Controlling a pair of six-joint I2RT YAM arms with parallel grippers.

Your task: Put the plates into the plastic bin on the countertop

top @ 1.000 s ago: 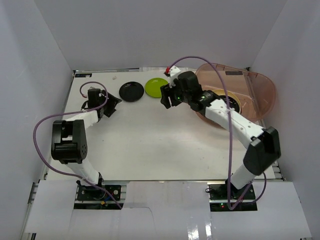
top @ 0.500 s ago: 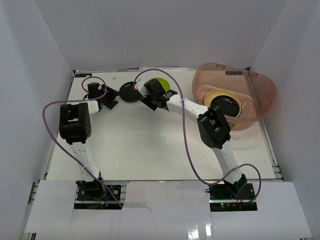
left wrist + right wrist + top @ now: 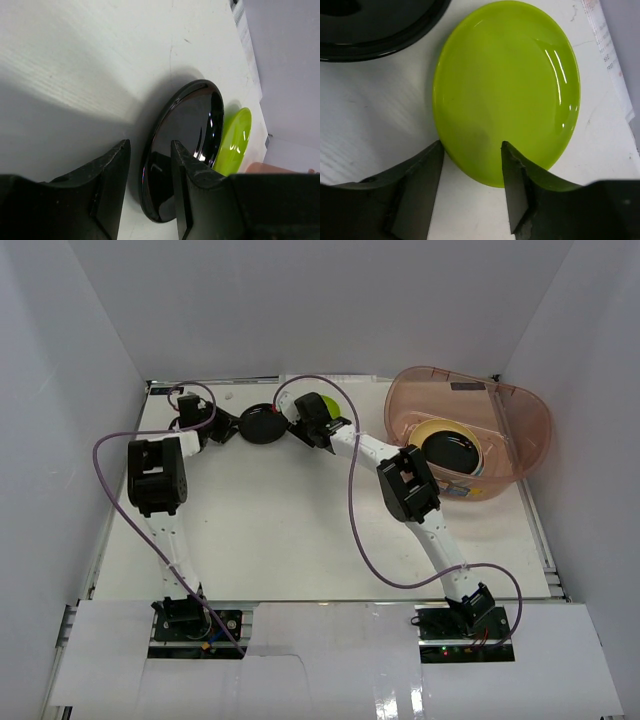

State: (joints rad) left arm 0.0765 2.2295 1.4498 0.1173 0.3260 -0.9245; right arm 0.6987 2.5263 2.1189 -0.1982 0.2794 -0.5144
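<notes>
Upper centre of the overhead view, on the white worktop (image 3: 270, 510): the left gripper (image 3: 149, 162) stands open astride the rim of the glossy black round plate (image 3: 187, 140). The right gripper (image 3: 471, 155), open too, straddles the near edge of the lime green round plate (image 3: 505, 85). Stiff, slick, probably breakable: pinch rims squarely.
</notes>
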